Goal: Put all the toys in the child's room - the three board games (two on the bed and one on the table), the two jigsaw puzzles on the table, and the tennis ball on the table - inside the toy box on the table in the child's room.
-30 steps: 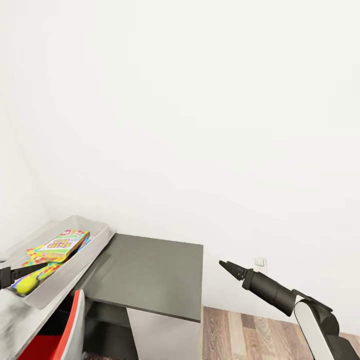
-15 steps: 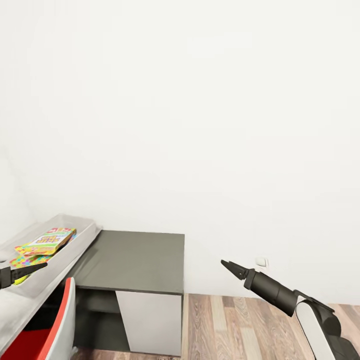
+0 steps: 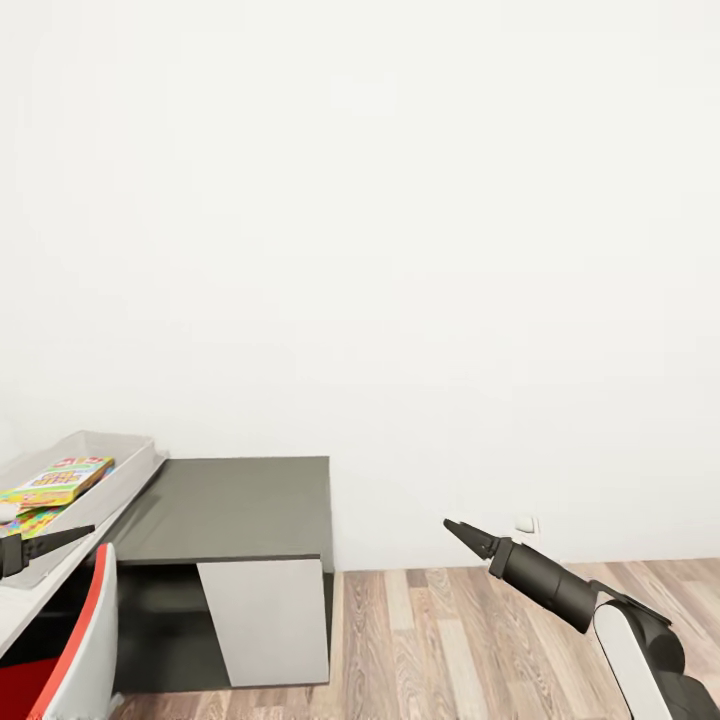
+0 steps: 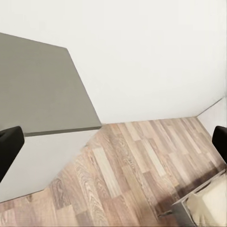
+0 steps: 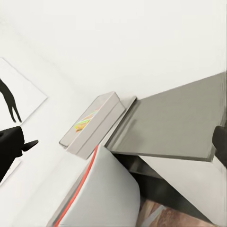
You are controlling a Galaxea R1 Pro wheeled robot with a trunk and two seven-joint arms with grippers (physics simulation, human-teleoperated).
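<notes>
Right gripper [image 3: 452, 526]: dark, tapered to one point in the head view, jaws open and empty; held in the air over the wood-plank floor [image 3: 480, 640], well apart from the table. In its own wrist view, dark finger [image 5: 10, 144] at each picture edge, nothing between.

Left gripper [image 3: 82, 531]: dark, narrowing to a point, jaws wide open, nothing grasped; tip just beside the toy box's near wall. In its own wrist view, black fingertips [image 4: 9, 146] at both edges, floor and dark tabletop beyond.

Toy box [image 3: 125, 470]: light grey, shallow, flared walls, on the white part of the table at far left. Inside: one board game [image 3: 60, 478] with green-yellow lid, lying atop a multicolour jigsaw puzzle [image 3: 32, 519]. Ball not discernible.

Table [image 3: 230, 505]: lower dark-grey-topped section, bare, against the white wall [image 3: 400, 250]; white panel beneath.

Chair [image 3: 85, 650]: white shell, red edge and seat, bottom left, before the table.

Wall socket [image 3: 524, 523]: white, low, just above the floor.

Dinosaur silhouette picture [image 5: 16, 97]: black on white, in the right wrist view.
</notes>
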